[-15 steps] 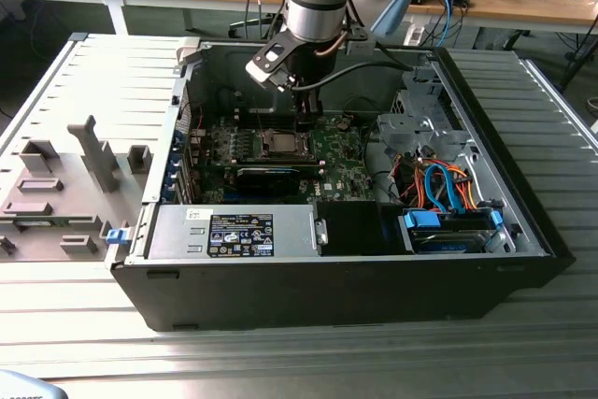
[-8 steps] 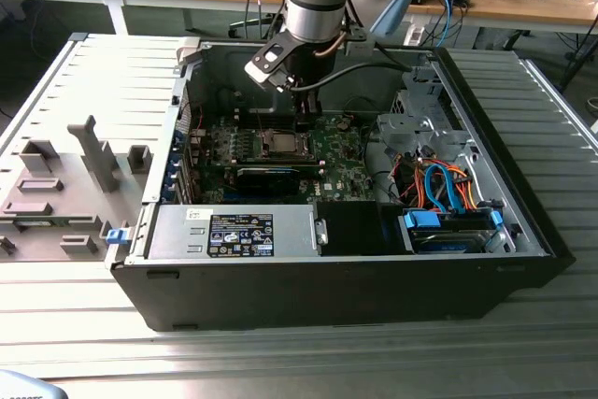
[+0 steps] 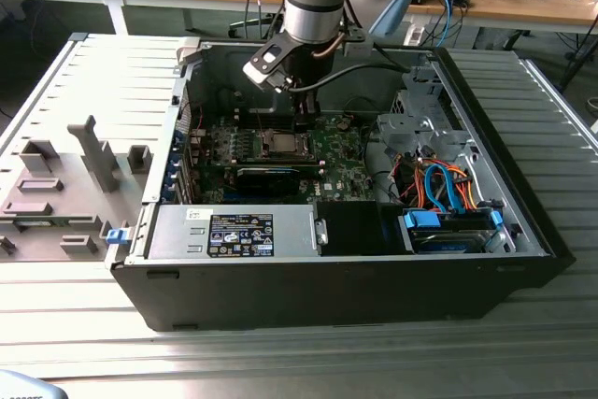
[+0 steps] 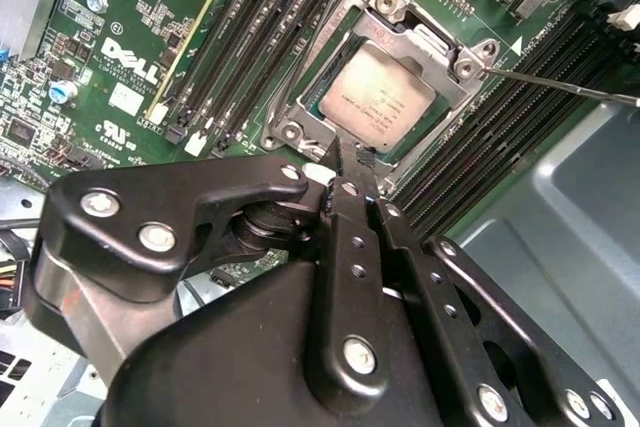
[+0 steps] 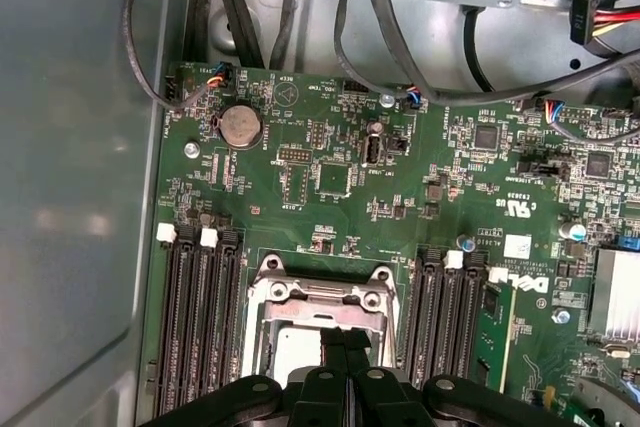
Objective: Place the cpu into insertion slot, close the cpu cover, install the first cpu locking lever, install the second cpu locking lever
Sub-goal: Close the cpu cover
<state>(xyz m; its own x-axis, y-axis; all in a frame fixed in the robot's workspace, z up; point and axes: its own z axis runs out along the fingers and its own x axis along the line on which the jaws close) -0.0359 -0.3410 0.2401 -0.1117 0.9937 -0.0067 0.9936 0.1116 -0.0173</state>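
An open computer case (image 3: 528, 231) lies on the bench (image 3: 280, 362), with a tray of fixtures (image 3: 56, 198) beside it at the exterior view's left. Inside, the circuit board (image 3: 341, 151) sits behind the power supply (image 3: 234, 231), and a drive cage (image 3: 448, 231) is at the exterior view's right. The cpu (image 4: 378, 99) lies in the insertion slot (image 3: 279, 144), framed by the cpu cover (image 4: 402, 19), between banks of memory slots (image 4: 270, 32). The tool (image 4: 350, 154) stands at the slot's edge.

Black memory slots (image 4: 270, 37) run along both sides of the pincer (image 4: 352, 155), set in the green motherboard (image 5: 330, 177). A round coin cell (image 5: 240, 125) sits well apart from the pincer, near the case wall (image 5: 80, 197). In the exterior view, the labelled power supply (image 3: 234, 231) lies nearer the camera than the pincer. Orange and blue cables (image 3: 444, 184) lie to the exterior view's right of the pincer.
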